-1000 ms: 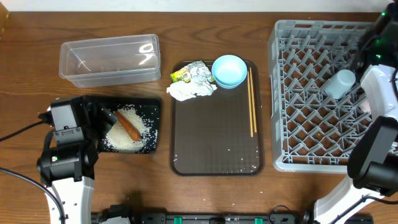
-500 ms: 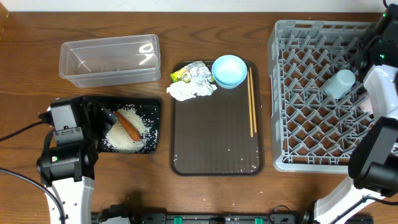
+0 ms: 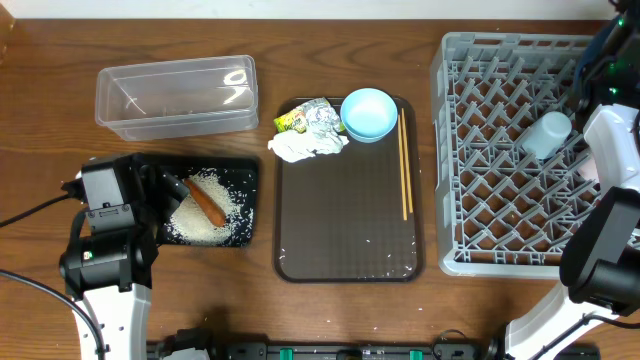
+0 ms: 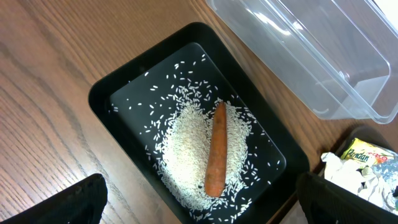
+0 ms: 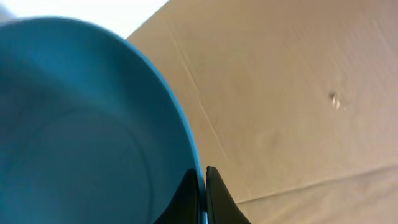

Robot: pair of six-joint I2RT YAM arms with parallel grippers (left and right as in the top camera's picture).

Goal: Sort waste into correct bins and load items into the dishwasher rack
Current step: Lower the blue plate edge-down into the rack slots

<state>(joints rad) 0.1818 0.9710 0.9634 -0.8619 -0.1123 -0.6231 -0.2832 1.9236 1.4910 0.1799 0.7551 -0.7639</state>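
Observation:
My left gripper (image 4: 202,208) is open, its fingers spread over the near end of the black tray (image 4: 118,93), which holds white rice (image 4: 186,149) and an orange carrot (image 4: 216,149). In the overhead view the left gripper (image 3: 150,195) is at the black tray's (image 3: 245,170) left side. My right gripper (image 5: 204,186) is shut on the rim of a blue bowl (image 5: 81,124). That bowl shows only partly in the overhead view. The green-yellow wrapper (image 3: 303,117), white tissue (image 3: 303,148), light blue bowl (image 3: 368,113) and chopsticks (image 3: 404,165) lie on the brown tray (image 3: 350,235).
The clear tub (image 3: 175,95) stands behind the black tray. The grey rack (image 3: 500,150) stands at the right with a white cup (image 3: 547,134) lying in it. My right arm (image 3: 612,135) rises along the rack's right side to the frame's top corner.

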